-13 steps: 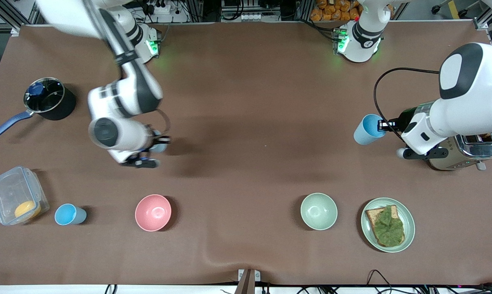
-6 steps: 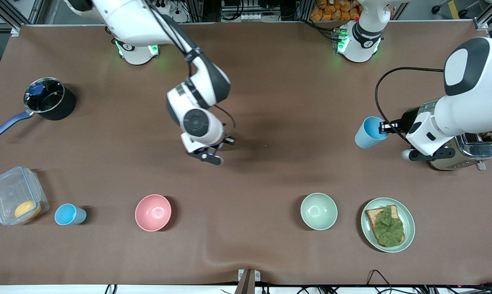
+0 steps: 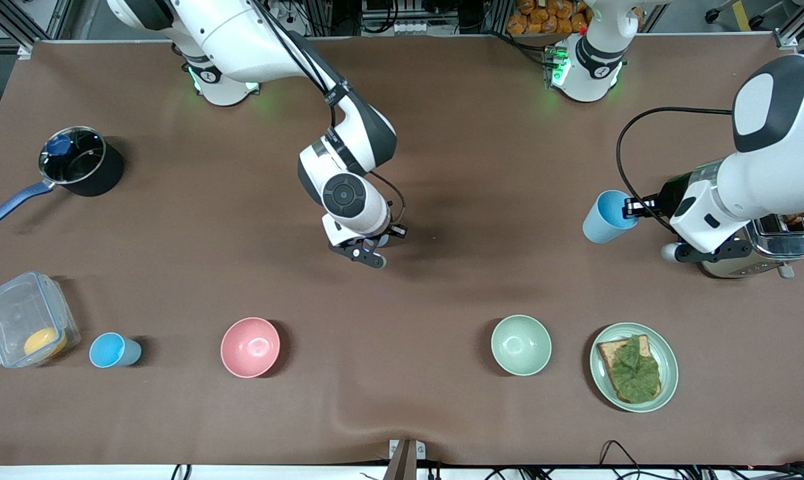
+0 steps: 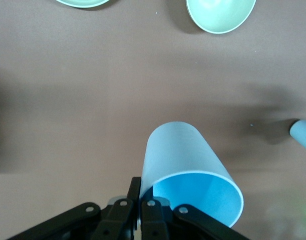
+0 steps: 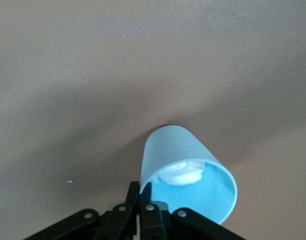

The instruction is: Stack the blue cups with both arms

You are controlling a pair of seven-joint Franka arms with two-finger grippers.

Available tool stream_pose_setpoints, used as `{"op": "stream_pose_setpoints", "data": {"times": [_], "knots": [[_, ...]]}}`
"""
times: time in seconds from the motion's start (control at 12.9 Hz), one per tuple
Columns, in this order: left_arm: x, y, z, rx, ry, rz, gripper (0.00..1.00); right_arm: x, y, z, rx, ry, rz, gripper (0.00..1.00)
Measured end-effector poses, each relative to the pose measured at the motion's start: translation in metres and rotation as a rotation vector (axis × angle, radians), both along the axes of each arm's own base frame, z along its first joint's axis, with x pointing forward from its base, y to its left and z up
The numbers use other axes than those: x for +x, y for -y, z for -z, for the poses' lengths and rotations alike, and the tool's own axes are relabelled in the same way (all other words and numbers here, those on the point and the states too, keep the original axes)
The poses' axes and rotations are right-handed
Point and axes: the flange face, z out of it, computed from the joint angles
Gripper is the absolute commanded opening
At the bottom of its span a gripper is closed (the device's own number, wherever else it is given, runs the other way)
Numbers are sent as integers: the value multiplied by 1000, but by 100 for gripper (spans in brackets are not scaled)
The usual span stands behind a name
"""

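On the brown tabletop point(image 3: 442, 100), standing upright near the front camera at the right arm's end: one blue cup point(image 3: 114, 351), just beside a clear box point(image 3: 29, 320) and apart from the pink bowl point(image 3: 250, 347).

Hanging over the middle of the tabletop: the right end effector point(image 3: 369, 252), pinching the rim of a second blue cup point(image 5: 185, 170), fingers almost together, one inside the cup and one outside. Hiding under the wrist in the front view, that cup, and showing a white patch inside.

Hanging over the tabletop beside the toaster point(image 3: 762, 247): the left end effector point(image 3: 632, 209), pinching the rim of a third blue cup point(image 3: 605, 217) the same way, fingers almost together. Hanging roughly upright in the air, this cup, bottom pointing down.

Sitting near the front camera: a pale green bowl point(image 3: 521, 345) and a plate point(image 3: 671, 373) carrying bread.
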Motion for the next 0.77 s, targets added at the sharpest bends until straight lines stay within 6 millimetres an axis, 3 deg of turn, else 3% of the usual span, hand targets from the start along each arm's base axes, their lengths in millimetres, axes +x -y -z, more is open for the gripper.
{"op": "stream_pose_setpoints", "data": {"times": [0.23, 0.39, 0.46, 0.62, 0.77], "knots": [[-4, 23, 2, 13, -20, -30, 0, 0, -6, -6, 10, 13, -5, 100], [-13, 64, 7, 27, -51, -77, 0, 9, -12, -32, 32, 39, -9, 100], [-17, 85, 10, 19, -69, -98, 0, 16, -6, -45, 22, 27, -6, 100], [-25, 121, 13, -3, -87, -155, 0, 41, 31, -78, 10, 2, 5, 100], [-32, 153, 10, -10, -89, -218, 0, 65, 88, -111, 8, -43, -32, 100]]}}
